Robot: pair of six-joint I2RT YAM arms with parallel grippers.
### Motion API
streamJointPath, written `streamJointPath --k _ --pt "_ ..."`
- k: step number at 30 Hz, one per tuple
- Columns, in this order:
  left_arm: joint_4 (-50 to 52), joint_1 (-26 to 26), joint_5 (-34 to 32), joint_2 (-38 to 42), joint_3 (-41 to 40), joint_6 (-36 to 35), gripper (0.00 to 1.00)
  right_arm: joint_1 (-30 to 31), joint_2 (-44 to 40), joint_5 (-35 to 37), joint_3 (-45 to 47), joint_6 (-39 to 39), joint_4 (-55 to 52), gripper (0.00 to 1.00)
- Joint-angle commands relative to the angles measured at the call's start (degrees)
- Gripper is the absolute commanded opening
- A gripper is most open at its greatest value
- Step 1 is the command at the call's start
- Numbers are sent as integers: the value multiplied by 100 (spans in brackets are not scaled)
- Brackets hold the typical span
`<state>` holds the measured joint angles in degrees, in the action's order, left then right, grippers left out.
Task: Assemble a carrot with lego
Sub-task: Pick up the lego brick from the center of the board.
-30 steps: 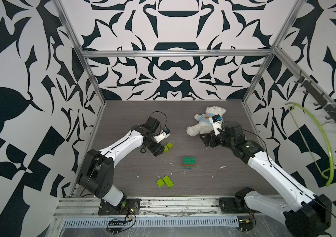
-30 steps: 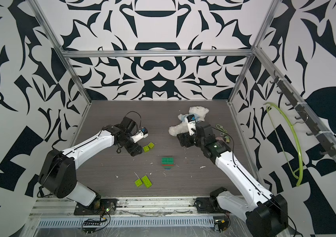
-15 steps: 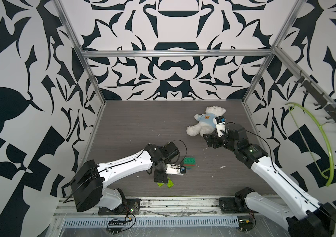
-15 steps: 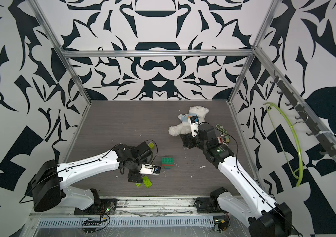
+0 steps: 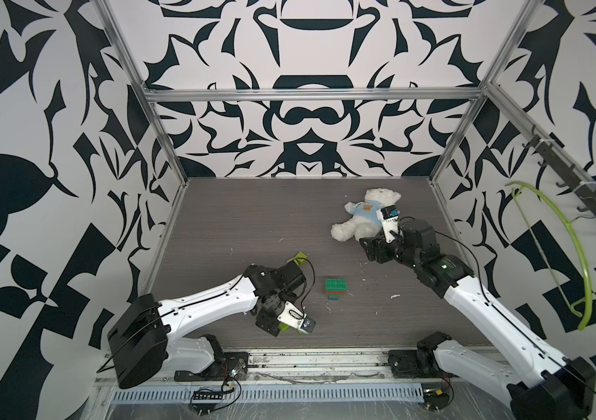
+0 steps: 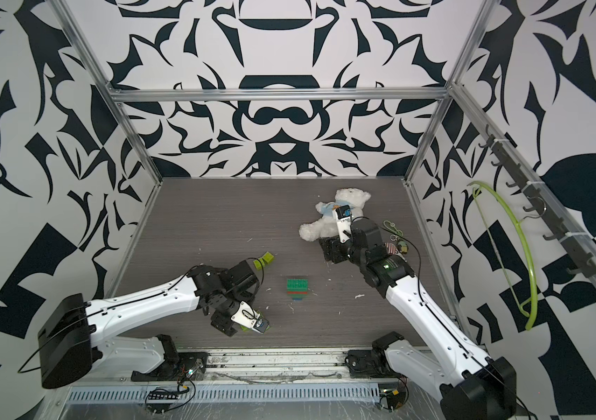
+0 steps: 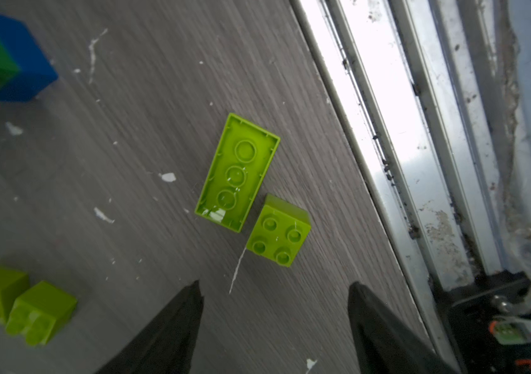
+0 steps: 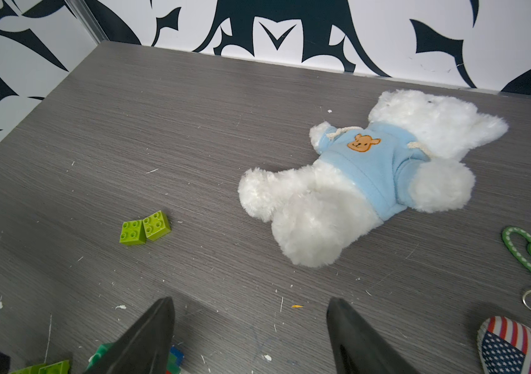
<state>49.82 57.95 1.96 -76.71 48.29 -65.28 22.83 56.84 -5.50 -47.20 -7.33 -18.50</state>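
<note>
The carrot stack [image 5: 336, 289], dark green over red and blue, stands mid-table. An upturned lime oblong brick [image 7: 237, 172] lies beside a studs-up square brick [image 7: 278, 230]; two more lime squares [image 8: 133, 232] touch.

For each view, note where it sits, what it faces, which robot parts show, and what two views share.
Top views: high in front, looking down at table; left arm, right arm show.
Left wrist: faces oblong lime brick; open left gripper shows.
Right wrist: faces teddy bear; open right gripper shows.
Shared: teddy bear, in both top views too.
</note>
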Motion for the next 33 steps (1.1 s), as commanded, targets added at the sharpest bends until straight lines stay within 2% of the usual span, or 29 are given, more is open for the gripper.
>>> streamJointPath --k 1,7,12,14,24,33 --pt "-14 89 86 -312 65 -654 76 -7 27 -130 5 65 215 79" --pt "-346 214 48 -770 100 -967 72 -7 55 -197 7 74 189 79" --pt "-857 267 -45 -691 -226 -1198 65 -7 99 -263 -6 74 148 79" --pt "-706 269 11 -612 -262 -1277 62 -7 130 -286 -16 87 136 79" --pt "-324 270 -72 -244 -324 -937 60 -7 222 -364 -24 82 119 79" --pt "-481 278 65 -176 -627 -834 52 -7 302 -460 -45 65 85 79"
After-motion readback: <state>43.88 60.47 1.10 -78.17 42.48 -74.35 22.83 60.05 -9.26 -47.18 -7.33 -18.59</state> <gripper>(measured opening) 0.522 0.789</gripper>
